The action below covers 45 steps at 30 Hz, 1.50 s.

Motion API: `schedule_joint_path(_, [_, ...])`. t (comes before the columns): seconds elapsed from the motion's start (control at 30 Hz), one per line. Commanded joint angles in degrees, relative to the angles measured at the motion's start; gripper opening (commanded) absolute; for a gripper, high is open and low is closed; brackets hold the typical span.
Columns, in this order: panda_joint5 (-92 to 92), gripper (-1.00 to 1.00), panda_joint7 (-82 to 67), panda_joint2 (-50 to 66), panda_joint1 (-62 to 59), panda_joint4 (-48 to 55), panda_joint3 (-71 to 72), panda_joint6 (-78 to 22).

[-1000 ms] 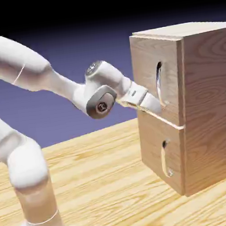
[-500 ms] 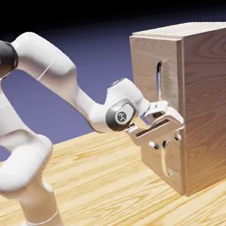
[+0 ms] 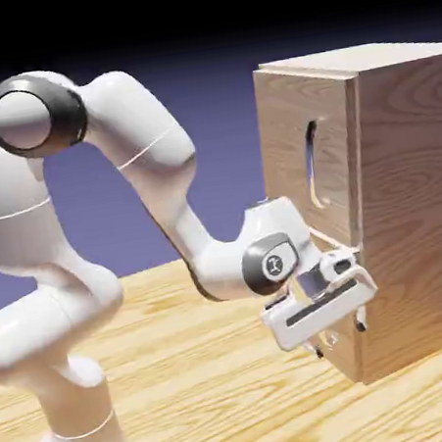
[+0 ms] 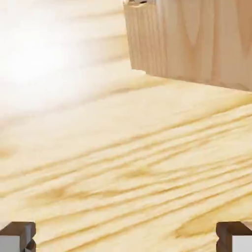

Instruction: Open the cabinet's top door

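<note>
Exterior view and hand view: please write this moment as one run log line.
gripper: open, low before bottom door, pointing down at table | top door: shut | top handle: not held

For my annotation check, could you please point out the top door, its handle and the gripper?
top door (image 3: 291, 161): exterior view, bare wood left of the handle.
handle (image 3: 312, 165): exterior view, mid-bar.
gripper (image 3: 339, 339): exterior view, between fingertips, low by the lower door.

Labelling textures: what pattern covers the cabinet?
Light wood grain on the cabinet, clearest in the exterior view.
</note>
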Motion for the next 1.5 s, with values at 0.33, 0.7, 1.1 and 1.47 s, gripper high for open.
schedule_joint_path(0.33, [-18.2, 0.00, -19.7, 12.9, -22.6, 2.6, 17.5, -3.5])
schedule_joint_path(0.7, [-45.3, 0.00, -37.9, 32.6, -45.5, 4.6, 38.5, -9.5])
schedule_joint_path(1.1, [-75.2, 0.00, -35.6, 56.7, -49.4, 2.2, 52.7, -16.0])
schedule_joint_path(1.47, [-100.7, 0.00, -29.2, 79.4, -50.6, -2.9, 65.2, -19.4])
